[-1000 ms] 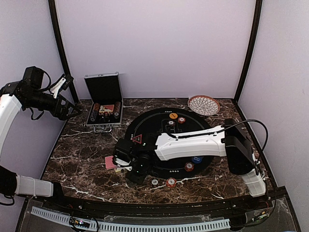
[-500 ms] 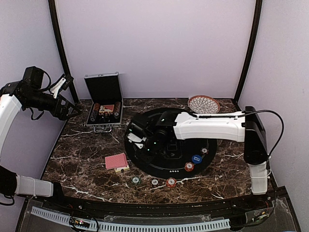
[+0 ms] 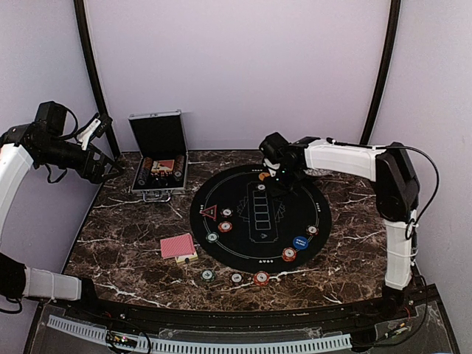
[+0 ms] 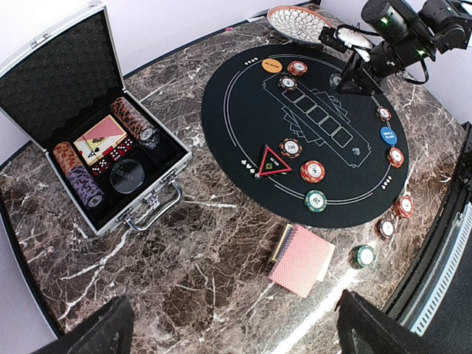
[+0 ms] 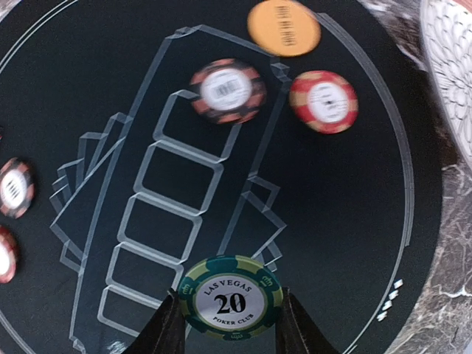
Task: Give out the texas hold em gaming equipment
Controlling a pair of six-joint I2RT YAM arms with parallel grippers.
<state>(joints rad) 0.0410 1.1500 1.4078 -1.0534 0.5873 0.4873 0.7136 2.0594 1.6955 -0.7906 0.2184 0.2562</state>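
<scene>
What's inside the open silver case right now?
In the silver case: two rows of chips on edge, a red-backed card deck between them, a black disc nearer the handle. Anything under them is covered.

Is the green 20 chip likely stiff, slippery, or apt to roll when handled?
The green 20 chip looks like a stiff disc, unlikely to bend. The right claw pinches only its curved rim, so it may slip or pivot. Dropped on edge, it could roll.
</scene>
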